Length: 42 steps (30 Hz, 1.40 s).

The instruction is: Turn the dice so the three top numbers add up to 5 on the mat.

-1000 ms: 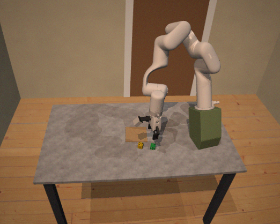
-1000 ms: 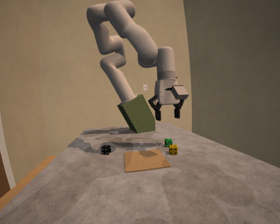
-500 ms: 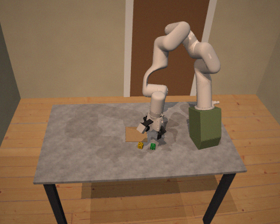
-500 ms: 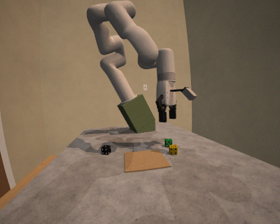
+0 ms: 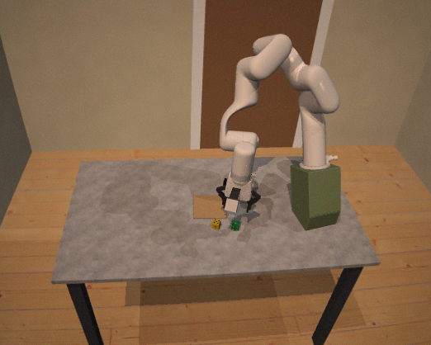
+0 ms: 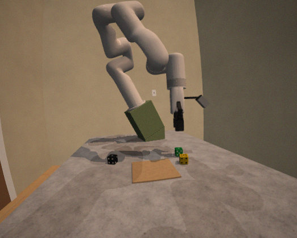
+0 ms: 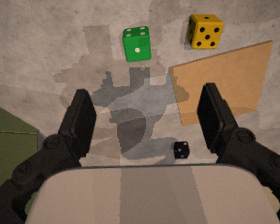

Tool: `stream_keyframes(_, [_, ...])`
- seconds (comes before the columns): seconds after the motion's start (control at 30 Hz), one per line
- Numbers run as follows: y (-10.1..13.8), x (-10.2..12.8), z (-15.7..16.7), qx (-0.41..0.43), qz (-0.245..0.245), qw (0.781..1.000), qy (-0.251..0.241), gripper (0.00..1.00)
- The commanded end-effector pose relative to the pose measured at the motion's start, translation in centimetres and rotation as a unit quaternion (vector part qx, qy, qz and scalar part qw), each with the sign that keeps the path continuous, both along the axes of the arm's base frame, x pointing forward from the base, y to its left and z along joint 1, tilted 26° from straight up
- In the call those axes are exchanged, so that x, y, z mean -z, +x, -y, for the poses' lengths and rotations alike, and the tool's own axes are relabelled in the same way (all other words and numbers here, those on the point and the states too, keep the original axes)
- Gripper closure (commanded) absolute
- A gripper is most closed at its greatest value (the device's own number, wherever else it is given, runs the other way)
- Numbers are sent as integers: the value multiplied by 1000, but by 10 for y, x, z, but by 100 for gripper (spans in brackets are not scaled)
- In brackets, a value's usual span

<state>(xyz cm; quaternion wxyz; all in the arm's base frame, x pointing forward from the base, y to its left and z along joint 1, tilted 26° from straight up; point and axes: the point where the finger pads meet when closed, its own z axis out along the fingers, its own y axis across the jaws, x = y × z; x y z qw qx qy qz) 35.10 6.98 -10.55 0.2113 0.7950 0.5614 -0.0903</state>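
The tan mat [image 5: 209, 206] lies flat on the grey table; it also shows in the exterior view [image 6: 155, 171] and the wrist view [image 7: 223, 80]. The green die [image 7: 136, 43] [image 5: 235, 225] and the yellow die [image 7: 206, 31] [image 5: 215, 224] sit on the table just off the mat's edge, close together. The black die [image 6: 112, 159] sits on the table off the opposite side of the mat and shows small in the wrist view [image 7: 181, 150]. My gripper [image 7: 145, 99] [image 6: 178, 120] is open and empty. It hangs well above the table, beside the mat on the side nearest the robot base.
The arm's green base block [image 5: 316, 196] stands on the table to the right of the mat. A small grey camera box [image 6: 202, 101] sticks out from the wrist.
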Motion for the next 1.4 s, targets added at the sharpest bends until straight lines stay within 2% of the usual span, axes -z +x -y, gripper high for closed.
stream_keyframes(0.0, [1,0,-1,-20,-19,1000,-1,0])
stream_keyframes(0.07, [1,1,0,-90,-53,994,-8,0])
stream_keyframes(0.2, [0,2,0,-137,-75,988,-12,0])
stream_keyframes(0.5, [-1,6,1,-301,-155,941,-28,0])
stream_keyframes(0.6, [-1,6,1,-316,-162,934,-30,0])
stream_keyframes(0.67, [-2,7,2,-366,-187,911,-35,0])
stream_keyframes(0.73, [-2,7,2,-379,-193,904,-36,0])
stream_keyframes(0.77, [-2,8,2,-406,-206,890,-39,0])
stream_keyframes(0.8, [-2,8,2,-408,-207,889,-39,0])
stream_keyframes(0.83, [-3,9,2,-435,-220,872,-41,0])
stream_keyframes(0.93, [-3,10,2,-481,-242,842,-46,0])
stream_keyframes(0.97, [-3,10,2,-484,-243,840,-46,0])
stream_keyframes(1.07, [-4,11,3,-538,-269,797,-51,0])
stream_keyframes(1.17, [-4,11,3,-543,-272,793,-52,0])
stream_keyframes(1.27, [-4,12,3,-587,-293,753,-56,0])
stream_keyframes(1.37, [-5,13,3,-616,-307,723,-59,0])
